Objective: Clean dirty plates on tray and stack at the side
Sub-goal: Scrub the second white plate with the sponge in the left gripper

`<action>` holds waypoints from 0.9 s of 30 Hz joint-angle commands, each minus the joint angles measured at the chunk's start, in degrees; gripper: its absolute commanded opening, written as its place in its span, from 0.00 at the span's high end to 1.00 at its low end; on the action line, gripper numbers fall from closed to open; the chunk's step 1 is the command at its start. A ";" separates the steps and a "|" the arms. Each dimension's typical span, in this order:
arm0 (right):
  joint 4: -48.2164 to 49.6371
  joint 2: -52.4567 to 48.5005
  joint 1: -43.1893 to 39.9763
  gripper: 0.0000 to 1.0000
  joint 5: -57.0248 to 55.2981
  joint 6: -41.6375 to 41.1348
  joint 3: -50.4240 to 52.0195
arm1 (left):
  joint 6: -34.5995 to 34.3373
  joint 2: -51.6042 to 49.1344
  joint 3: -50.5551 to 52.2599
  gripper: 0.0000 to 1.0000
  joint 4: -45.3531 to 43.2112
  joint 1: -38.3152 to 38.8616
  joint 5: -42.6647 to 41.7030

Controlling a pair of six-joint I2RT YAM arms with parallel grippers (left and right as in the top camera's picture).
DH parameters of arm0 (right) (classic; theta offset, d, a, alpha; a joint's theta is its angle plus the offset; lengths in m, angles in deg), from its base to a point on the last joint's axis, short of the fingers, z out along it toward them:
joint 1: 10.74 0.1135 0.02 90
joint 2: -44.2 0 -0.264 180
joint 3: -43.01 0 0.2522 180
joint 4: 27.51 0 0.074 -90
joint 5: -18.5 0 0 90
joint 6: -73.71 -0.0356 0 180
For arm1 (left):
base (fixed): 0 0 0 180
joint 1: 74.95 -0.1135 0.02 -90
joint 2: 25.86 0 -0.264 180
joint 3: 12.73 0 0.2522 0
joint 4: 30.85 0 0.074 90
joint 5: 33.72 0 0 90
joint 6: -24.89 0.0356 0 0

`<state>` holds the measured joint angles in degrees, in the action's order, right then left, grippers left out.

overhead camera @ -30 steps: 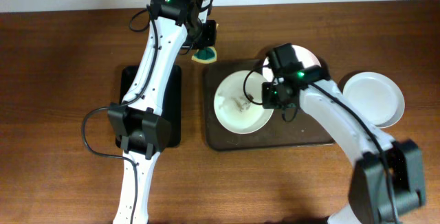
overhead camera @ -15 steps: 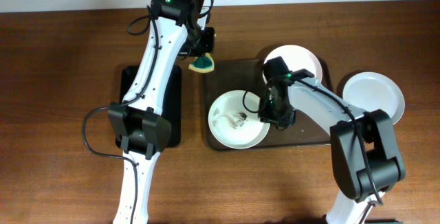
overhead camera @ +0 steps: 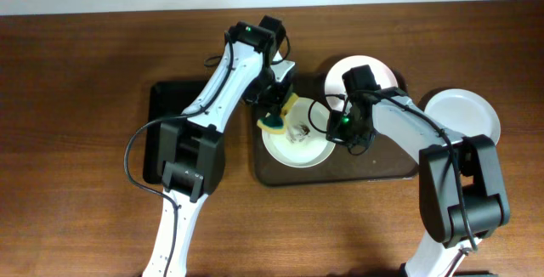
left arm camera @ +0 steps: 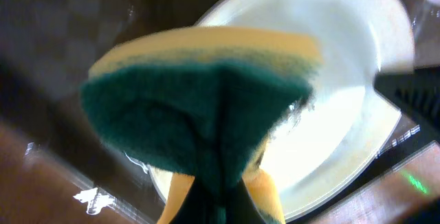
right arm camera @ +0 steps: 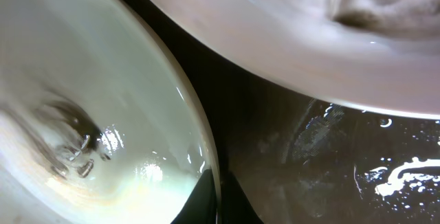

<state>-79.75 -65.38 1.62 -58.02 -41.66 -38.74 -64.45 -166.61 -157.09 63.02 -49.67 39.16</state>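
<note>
1. Overhead: we log the left jaws clamped on a green-yellow sponge (overhead camera: 274, 124), with the dirty plate (overhead camera: 306, 149) directly beneath them.
2. Right jaws pinch that plate's rim, opposite the left jaws; it sits in the tray (overhead camera: 382, 168).
3. Second plate (overhead camera: 387, 73) lies just behind the right jaws; third plate (overhead camera: 463, 120) rests on the table (overhead camera: 76, 73), well outboard.

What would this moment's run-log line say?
left gripper: shut on sponge over dirty plate | right gripper: shut on that plate's rim | tray: holds second plate too | third plate: on table, beside tray
</note>
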 commanded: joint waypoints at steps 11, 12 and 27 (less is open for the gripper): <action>-0.07 -0.48 -1.99 0.96 2.67 0.92 1.07 | 3.98 0.83 16.46 1.00 -16.85 8.79 -23.02; -0.07 -0.48 -1.99 0.96 2.67 0.92 1.07 | 3.41 0.83 16.46 1.00 -18.01 7.98 -24.55; -1.38 -0.48 -2.69 0.96 3.04 -1.25 3.21 | -15.91 0.81 7.93 1.00 -12.33 4.94 8.07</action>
<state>-79.84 -65.57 -0.39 -52.30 -43.34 -37.54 -87.48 -164.53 -147.94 50.85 -44.05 58.17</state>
